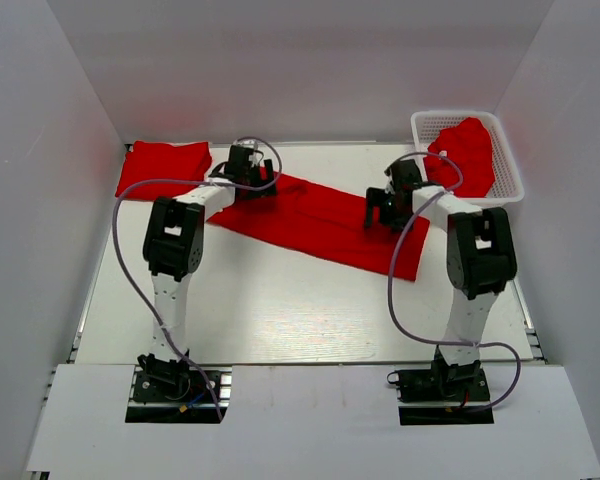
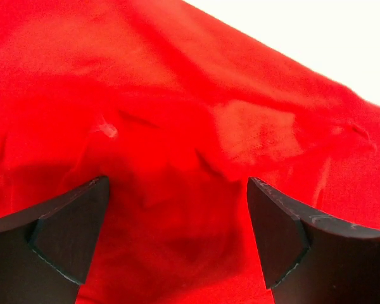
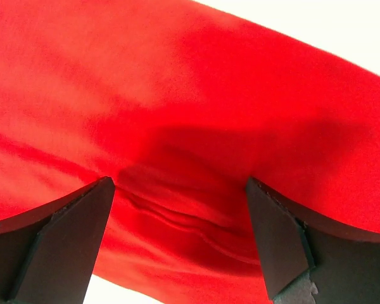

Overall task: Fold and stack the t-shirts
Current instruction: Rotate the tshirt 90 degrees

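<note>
Both claws are wide open, holding nothing. The left gripper (image 2: 177,185) and right gripper (image 3: 178,183) hover over opposite ends of the long shirt (image 1: 320,222), probably lined up to pinch it for another fold. The folded shirt (image 1: 165,165) sits back-left, starting the stack.

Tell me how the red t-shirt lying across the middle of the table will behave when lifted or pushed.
Probably floppy: the t-shirt lies flat and creases under the open right tool, so it would likely sag between grips. Likely light, being thin cloth. Wrinkles by the left tool suggest it bunches rather than slides when pushed.
</note>
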Controlling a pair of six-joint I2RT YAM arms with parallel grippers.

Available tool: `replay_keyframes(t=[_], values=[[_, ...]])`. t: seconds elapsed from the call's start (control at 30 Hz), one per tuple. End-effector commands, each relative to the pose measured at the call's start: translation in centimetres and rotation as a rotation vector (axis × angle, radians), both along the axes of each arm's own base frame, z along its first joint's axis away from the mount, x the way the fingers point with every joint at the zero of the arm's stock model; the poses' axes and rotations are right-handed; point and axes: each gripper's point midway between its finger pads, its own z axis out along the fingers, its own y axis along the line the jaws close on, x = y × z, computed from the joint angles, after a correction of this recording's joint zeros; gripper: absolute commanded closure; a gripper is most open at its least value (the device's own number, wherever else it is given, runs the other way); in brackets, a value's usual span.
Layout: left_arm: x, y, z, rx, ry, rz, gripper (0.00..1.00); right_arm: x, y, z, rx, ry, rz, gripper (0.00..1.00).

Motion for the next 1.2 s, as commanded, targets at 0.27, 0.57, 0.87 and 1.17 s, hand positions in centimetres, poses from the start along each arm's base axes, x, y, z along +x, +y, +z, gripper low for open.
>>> replay_keyframes(t=[0.27, 0.57, 0.87, 1.17], values=[[7.4, -13.5, -3.1, -0.319, -0.065, -0.424, 0.0, -22.1, 11.6, -0.7, 0.362, 0.221, 0.493, 0.1], [8.4, -17.2, -3.2, -0.451, -0.12, -0.363, 0.0, -27.6, 20.5, 2.9, 0.403, 0.181, 1.008, 0.1], [10.2, -16.2, 1.1, -0.415, -0.215, -0.292, 0.0, -23.9, 22.1, 7.4, 0.312, -0.029, 0.94, 0.1], [11.6, -10.8, 16.0, -0.327, -0.437, -0.192, 0.0, -12.6, 16.3, 12.2, -0.055, -0.311, 0.444, 0.1]])
